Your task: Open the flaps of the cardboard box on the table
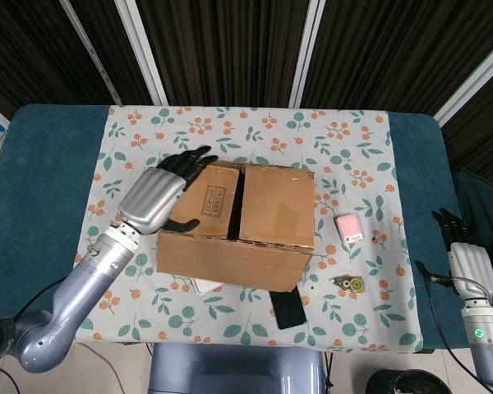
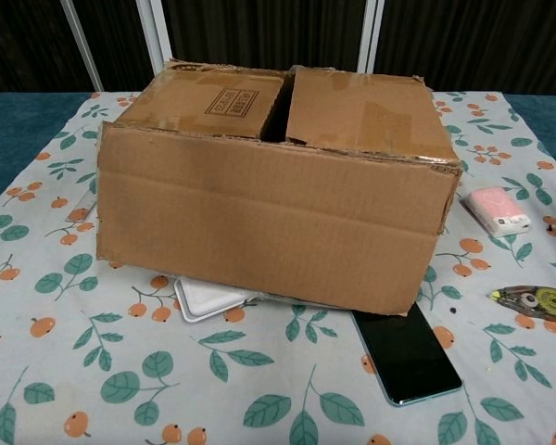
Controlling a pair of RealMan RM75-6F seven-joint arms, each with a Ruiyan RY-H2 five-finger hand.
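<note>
The cardboard box (image 1: 238, 226) sits at the middle of the worktop (image 1: 49, 164), its two top flaps lying flat with a dark seam between them. The left hand (image 1: 160, 195) hovers at the box's 9 o'clock edge, fingers spread and holding nothing, dark fingertips reaching over the left flap (image 1: 207, 199). By my reading the step in hand is moving the left hand away after folding the near flap down; the next move calls for fingertips slipped into the seam or under the left flap's free edge, then a lift outward. The right hand (image 1: 467, 256) rests far out at 4 o'clock, off the cloth; its fingers look straight and empty. Whether the left fingertips touch the cardboard cannot be told. The box's folded-down near flap hides part of a white case (image 2: 207, 300) and a black phone (image 2: 403, 357).
</note>
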